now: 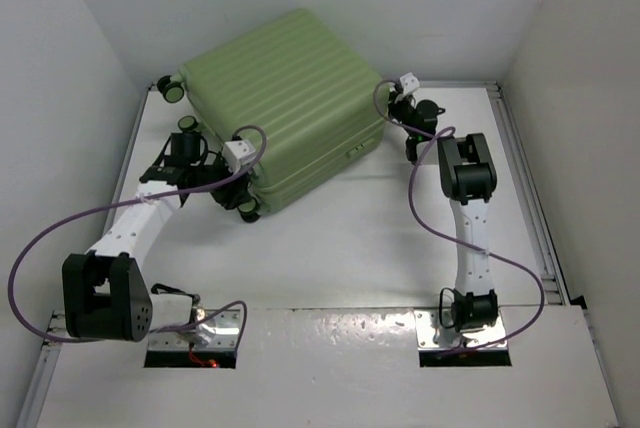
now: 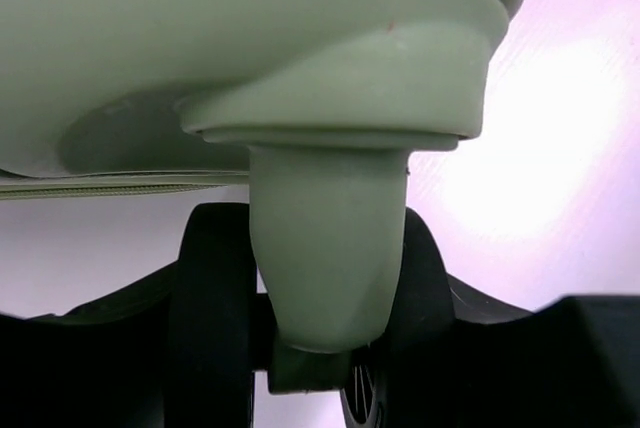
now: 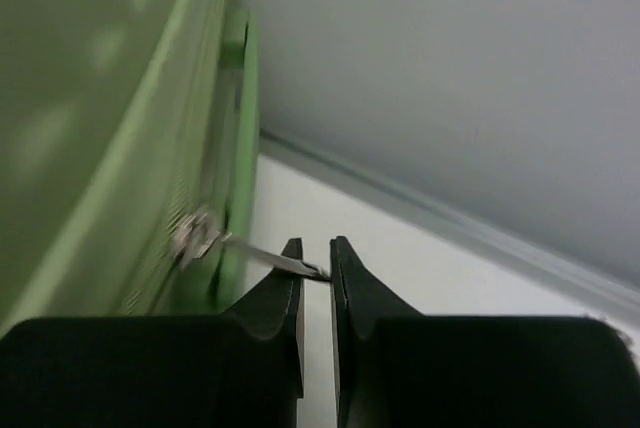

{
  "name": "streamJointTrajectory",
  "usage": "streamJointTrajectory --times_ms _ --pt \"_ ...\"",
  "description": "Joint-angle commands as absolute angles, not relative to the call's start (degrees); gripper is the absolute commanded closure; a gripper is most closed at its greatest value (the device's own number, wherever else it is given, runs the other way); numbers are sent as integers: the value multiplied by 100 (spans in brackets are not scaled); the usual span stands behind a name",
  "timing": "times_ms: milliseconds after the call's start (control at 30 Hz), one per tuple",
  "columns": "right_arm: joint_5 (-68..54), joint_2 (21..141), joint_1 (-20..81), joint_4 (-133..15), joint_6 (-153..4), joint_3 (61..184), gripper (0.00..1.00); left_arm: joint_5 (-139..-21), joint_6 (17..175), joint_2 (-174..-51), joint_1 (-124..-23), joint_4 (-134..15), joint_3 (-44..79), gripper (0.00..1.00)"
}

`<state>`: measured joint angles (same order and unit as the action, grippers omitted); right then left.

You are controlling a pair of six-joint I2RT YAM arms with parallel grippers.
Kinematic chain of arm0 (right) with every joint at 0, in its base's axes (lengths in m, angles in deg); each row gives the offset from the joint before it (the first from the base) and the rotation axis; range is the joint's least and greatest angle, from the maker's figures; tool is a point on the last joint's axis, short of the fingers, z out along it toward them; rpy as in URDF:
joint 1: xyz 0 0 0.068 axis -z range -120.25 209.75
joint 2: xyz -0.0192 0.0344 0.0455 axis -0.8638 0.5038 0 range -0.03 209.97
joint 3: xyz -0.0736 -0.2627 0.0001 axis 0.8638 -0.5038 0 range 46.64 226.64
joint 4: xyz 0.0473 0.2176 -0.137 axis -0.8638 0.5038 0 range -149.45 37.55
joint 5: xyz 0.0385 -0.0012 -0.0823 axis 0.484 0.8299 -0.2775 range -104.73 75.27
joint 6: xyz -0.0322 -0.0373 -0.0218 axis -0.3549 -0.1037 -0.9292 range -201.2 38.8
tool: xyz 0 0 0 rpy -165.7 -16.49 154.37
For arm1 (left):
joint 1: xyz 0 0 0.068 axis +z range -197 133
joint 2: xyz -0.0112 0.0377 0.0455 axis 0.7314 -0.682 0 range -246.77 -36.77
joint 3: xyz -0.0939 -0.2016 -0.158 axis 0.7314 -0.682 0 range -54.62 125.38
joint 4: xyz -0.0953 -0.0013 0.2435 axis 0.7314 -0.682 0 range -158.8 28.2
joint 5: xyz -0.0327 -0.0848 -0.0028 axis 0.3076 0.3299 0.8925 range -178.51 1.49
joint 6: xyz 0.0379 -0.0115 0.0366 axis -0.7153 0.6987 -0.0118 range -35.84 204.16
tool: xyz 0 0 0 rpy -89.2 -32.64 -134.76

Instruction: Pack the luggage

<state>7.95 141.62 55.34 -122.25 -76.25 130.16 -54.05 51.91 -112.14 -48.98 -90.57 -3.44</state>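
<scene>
The suitcase (image 1: 290, 98) lies flat and shut on the table (image 1: 350, 238), filling the far-left corner and reaching toward the middle of the far edge. One corner points at the right arm.

The left gripper (image 1: 232, 188) is at the suitcase's near corner. Its jaws are about half open on either side of a green caster housing and seem to clamp it. The right gripper (image 3: 317, 278) is at the suitcase's right corner, by the zip. Its jaws are almost closed, with a slim gap between them. The end of the metal zipper pull (image 3: 265, 256) lies in that gap against one tip. I cannot tell whether it is pinched or lying loose.

The main risk is at the pull. It is thin and smooth and only its end is between the tips, so any tug along the zip could slide it out. The slider (image 3: 195, 236) would then stop short of the end of the zip. A pull at an angle to the track could jam the slider or bend the tab.

The second risk is the left hold. A caster swivels and rolls, so it is a poor anchor. A hard tug on the zip could make the suitcase pivot or slide across the table.
</scene>
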Motion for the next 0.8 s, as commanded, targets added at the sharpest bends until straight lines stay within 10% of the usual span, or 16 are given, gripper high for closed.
streamJointTrajectory --times_ms 0,333,433,500,767 --pt "-1113 14867 5922 -12615 -7724 14146 100 -8306 5709 -12237 -4076 -7015 -303 100" --pt "-798 15687 5808 -12780 -6934 15274 100 -8578 6798 -12343 -3962 -6962 -242 100" --pt "-674 14993 5712 -13324 -6793 14106 57 -8299 6984 -12194 -3857 -6962 -189 67" --pt "-551 14388 5702 -13711 -6731 13150 54 -7974 7045 -11958 -3804 -6962 -136 31" --pt "-714 12971 5834 -13496 -6160 11783 56 -7023 6387 -9975 -3971 -6857 -460 15"
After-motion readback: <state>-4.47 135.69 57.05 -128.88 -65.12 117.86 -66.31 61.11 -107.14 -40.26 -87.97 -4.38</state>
